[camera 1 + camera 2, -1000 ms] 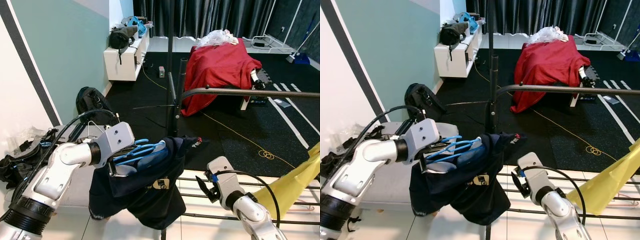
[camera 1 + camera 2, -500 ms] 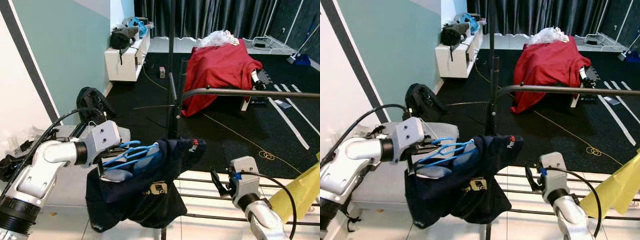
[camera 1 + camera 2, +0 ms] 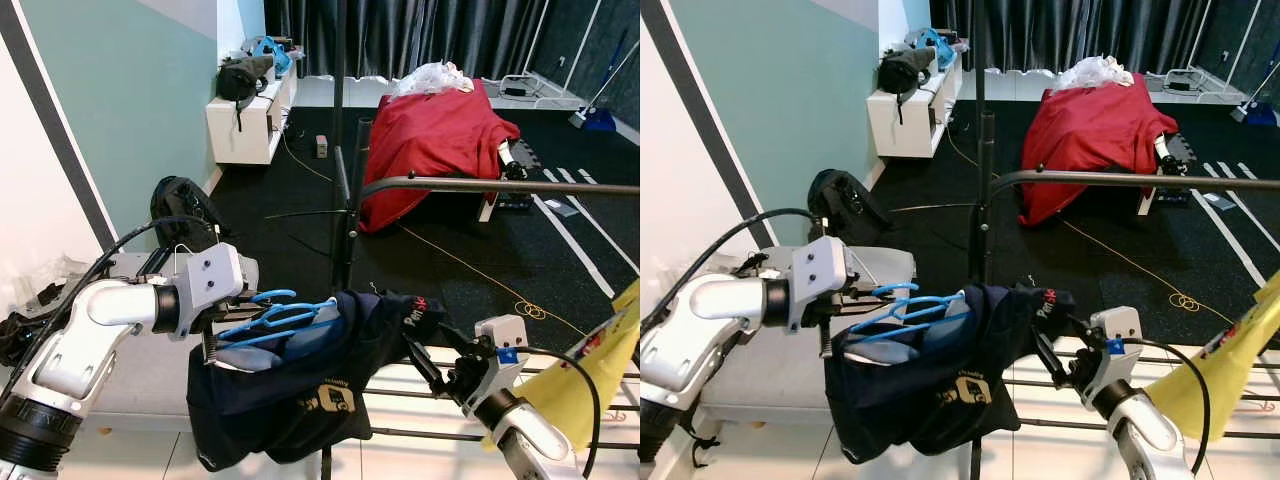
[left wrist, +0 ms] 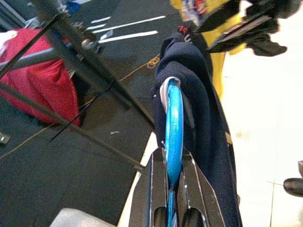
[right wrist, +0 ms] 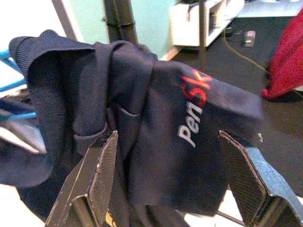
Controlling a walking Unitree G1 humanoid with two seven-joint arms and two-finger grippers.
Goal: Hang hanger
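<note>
The left gripper (image 4: 168, 177) is clenched on the blue hanger (image 3: 275, 320), which carries a dark navy garment (image 3: 300, 390) and is held low at the near left, well below and to the near side of the grey rail (image 3: 500, 186) it presumably has to hook over; the right gripper (image 5: 175, 184) is spread wide with the printed fold of that garment between its fingers, not pinched; the main risk, as I judge it, is that the loosely bunched cloth slides off the hanger's arm when it is lifted, since much of its weight hangs to one side; a second risk is the fabric snagging on the open right fingers, which would drag the hanger askew; the hook could also miss the rail, because the black upright pole (image 3: 341, 150) stands between the hanger and the rail's bend; around are a yellow cloth (image 3: 585, 380) at the near right, a red-draped piece of furniture (image 3: 435, 140) beyond the rail, a black bag (image 3: 180, 205) by the left wall, a white shelf unit (image 3: 245, 125) far left, and low bars (image 3: 400, 395) under the garment which may catch its hem.
</note>
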